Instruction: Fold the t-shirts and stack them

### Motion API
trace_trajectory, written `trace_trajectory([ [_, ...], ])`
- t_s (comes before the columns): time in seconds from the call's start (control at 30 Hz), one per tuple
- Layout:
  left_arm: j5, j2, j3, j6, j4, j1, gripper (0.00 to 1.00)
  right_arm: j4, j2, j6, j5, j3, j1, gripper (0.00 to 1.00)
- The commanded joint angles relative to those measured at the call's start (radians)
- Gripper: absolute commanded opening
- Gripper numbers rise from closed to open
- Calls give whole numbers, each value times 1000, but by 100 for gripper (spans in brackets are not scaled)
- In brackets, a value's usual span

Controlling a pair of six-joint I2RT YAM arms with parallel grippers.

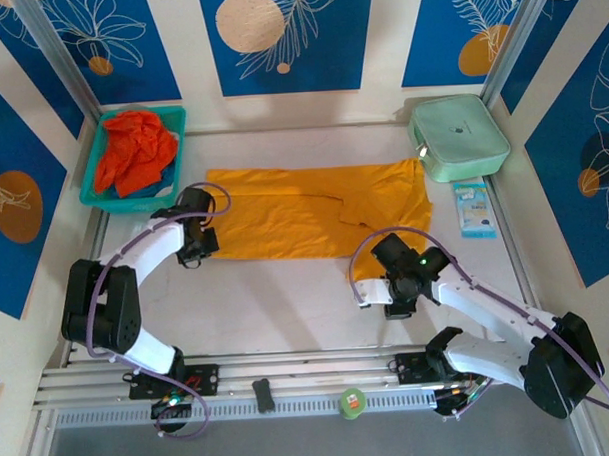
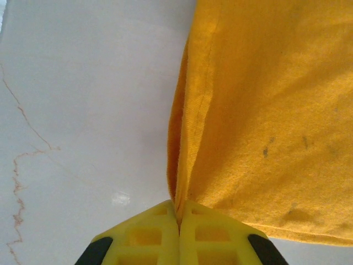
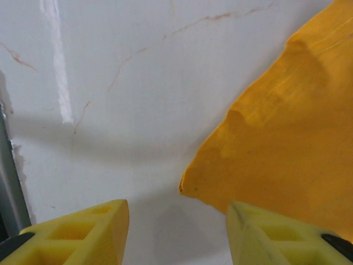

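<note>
T-shirt (image 1: 294, 218) in yellow-orange is lying on table (image 1: 287, 299); left gripper (image 2: 178, 212) is pinching its edge, right gripper (image 3: 176, 221) is hovering open.

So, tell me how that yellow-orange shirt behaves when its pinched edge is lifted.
Likely floppy: the yellow-orange t-shirt lies flat with creases, and its edge bunches where the left jaws pinch it, so it should drape, not hold shape. Probably light for its spread: the cloth looks thin. Pushed, it would likely wrinkle rather than slide whole across the smooth table.
</note>
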Motion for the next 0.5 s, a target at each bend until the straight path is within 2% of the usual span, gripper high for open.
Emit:
trace_trajectory([
  [0.0,-26,-19,-16,21,-21,-5,0,64,20,-43,-14,-11,-21,50],
  [0.47,-18,-69,-36,-17,19,-5,0,96,248,-72,53,1,-72,48],
])
